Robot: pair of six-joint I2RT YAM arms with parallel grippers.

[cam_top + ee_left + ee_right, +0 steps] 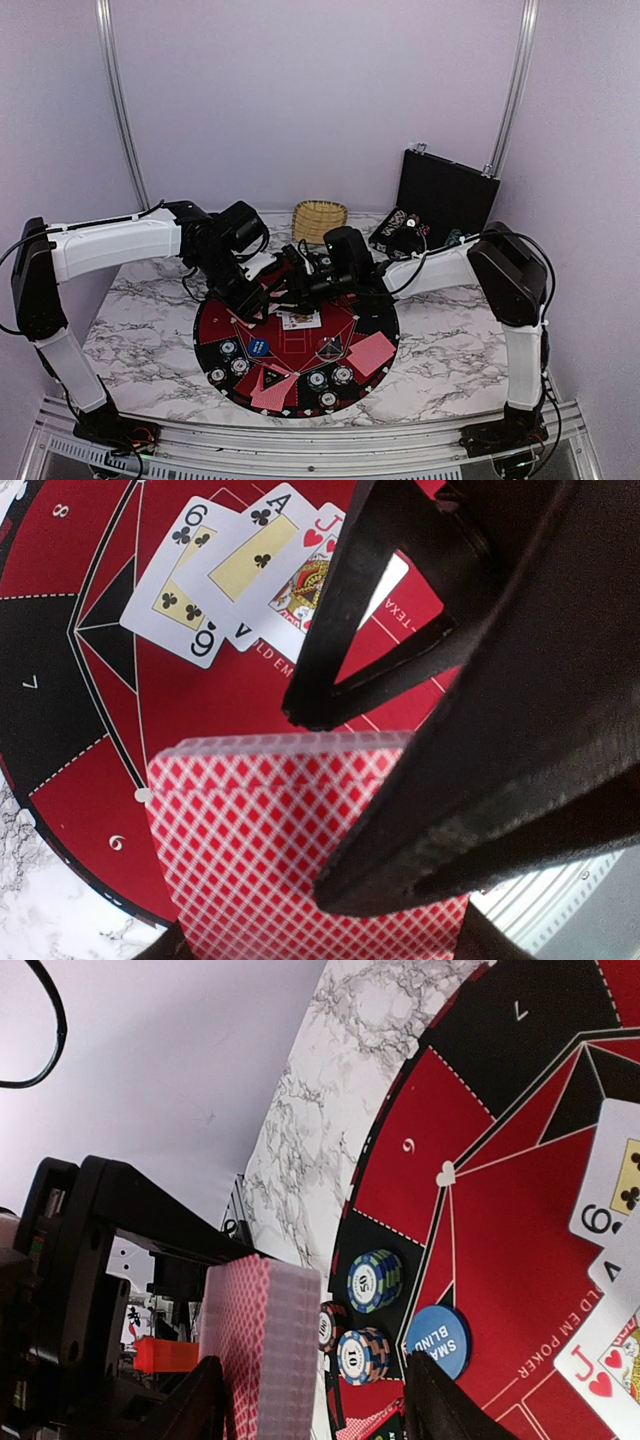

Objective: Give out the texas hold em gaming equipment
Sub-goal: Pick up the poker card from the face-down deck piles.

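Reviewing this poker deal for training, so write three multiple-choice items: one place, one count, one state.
1. The blue Small Blind disc lies: A) on the mat beside chip stacks; B) in the basket; C) in the case.
2. Face-up cards at the mat's centre: A) two; B) three; C) five.
3. The left pincer is: A) open, empty; B) shut on the red-backed deck; C) shut on a chip.
Answers: 1 A, it lies on the mat next to the stacks; 2 B, six, ace and jack show; 3 B, the deck sits clamped in it.
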